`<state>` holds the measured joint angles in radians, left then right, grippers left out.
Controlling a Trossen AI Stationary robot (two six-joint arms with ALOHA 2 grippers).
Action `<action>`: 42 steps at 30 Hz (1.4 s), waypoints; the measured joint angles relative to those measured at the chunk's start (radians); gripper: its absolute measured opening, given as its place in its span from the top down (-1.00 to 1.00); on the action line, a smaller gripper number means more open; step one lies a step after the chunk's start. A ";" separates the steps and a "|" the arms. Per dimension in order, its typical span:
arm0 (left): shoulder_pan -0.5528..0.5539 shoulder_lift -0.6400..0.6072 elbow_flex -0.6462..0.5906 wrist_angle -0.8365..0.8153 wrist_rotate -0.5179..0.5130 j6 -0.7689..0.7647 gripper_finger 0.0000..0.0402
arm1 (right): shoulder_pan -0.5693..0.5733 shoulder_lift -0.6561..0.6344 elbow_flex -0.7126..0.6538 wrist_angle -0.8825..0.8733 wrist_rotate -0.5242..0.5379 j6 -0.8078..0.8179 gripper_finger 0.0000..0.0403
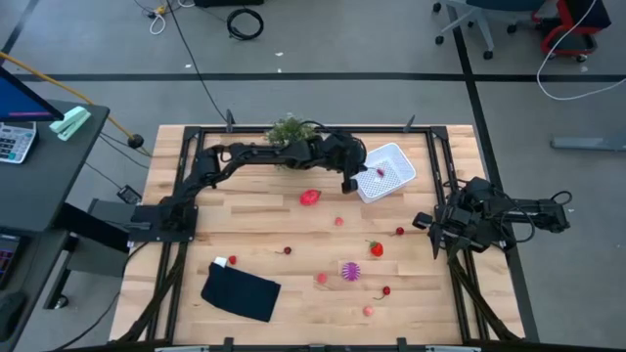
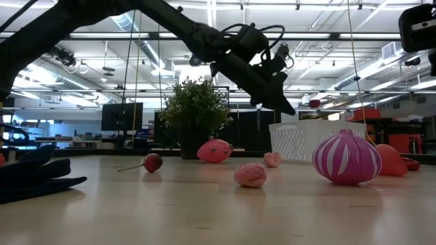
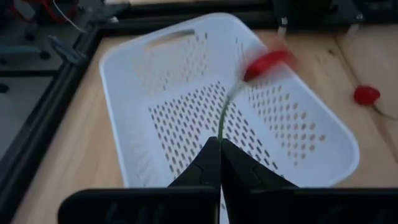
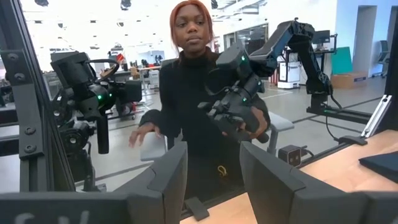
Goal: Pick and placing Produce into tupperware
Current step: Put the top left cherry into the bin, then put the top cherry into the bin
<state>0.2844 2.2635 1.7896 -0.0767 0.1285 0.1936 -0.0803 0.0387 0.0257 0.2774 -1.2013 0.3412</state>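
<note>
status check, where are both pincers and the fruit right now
Left pincer shut on cherry stem, cherry dangling over white basket. Right pincer open, parked at table's right edge. Other fruit loose on table. Nothing blocking the drop.

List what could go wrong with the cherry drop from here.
1. The left gripper pinches only the thin stem of the cherry, which looks blurred as if swinging; released now, it might bounce out of the white basket.
2. The basket's low walls could let it roll out.
</note>
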 joint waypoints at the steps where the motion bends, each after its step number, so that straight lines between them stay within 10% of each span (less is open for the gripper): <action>1: 0.000 0.002 0.001 0.009 0.000 0.000 0.99 | 0.000 0.000 0.000 0.000 -0.001 0.000 0.23; 42: -0.020 0.050 -0.001 -0.054 -0.001 0.046 0.64 | 0.000 0.000 0.000 0.000 0.001 0.018 0.23</action>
<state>0.2642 2.3136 1.7885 -0.1310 0.1280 0.2394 -0.0799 0.0387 0.0257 0.2778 -1.2001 0.3591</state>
